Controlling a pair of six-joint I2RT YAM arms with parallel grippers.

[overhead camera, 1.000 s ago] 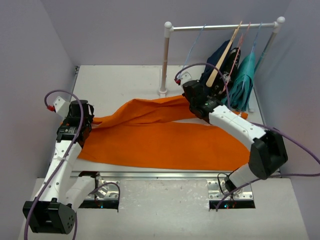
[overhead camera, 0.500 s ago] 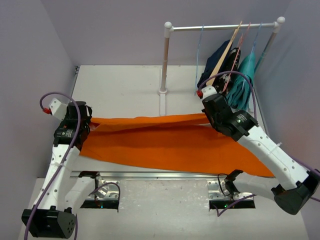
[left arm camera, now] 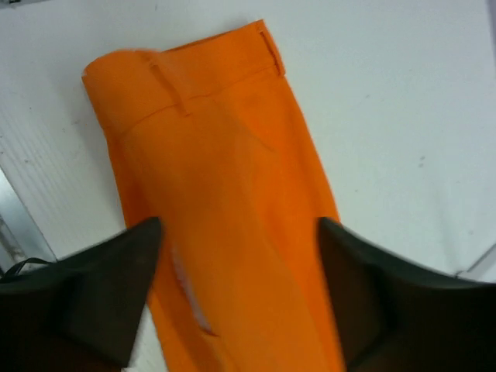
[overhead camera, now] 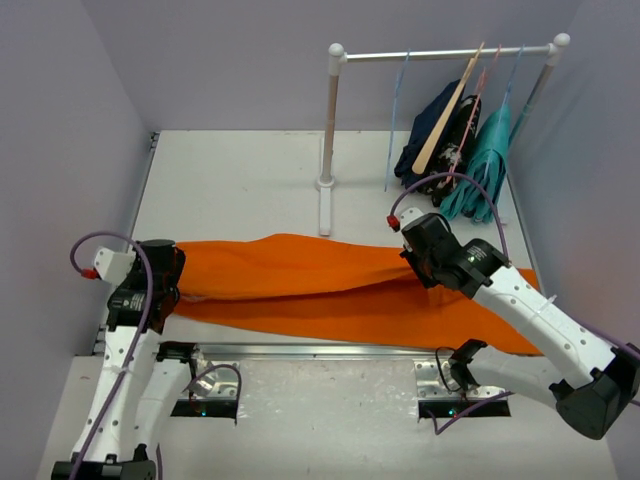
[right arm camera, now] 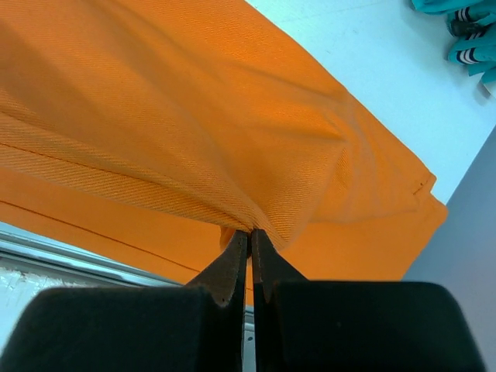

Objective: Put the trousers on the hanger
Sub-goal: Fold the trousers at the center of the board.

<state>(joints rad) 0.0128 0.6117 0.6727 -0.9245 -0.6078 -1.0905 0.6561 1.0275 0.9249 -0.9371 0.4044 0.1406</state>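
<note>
The orange trousers (overhead camera: 320, 285) lie stretched across the table from left to right, waistband at the left end. My left gripper (overhead camera: 172, 282) hovers over that end. In the left wrist view it is open (left arm camera: 240, 298), and the trousers (left arm camera: 232, 194) with their belt loops lie between and beyond its fingers. My right gripper (overhead camera: 418, 265) is shut on a raised fold of the trousers (right arm camera: 194, 116), pinched at the fingertips (right arm camera: 250, 236). The pale blue wire hanger (overhead camera: 397, 120) hangs from the rack rod at the back right, apart from both grippers.
A white clothes rack (overhead camera: 328, 130) stands at the back. On it hang a tan wooden hanger (overhead camera: 445, 110) with a navy garment (overhead camera: 432, 125), a pink hanger (overhead camera: 484, 75), and a teal garment (overhead camera: 485, 160). A metal rail (overhead camera: 320, 350) runs along the near edge. Walls enclose three sides.
</note>
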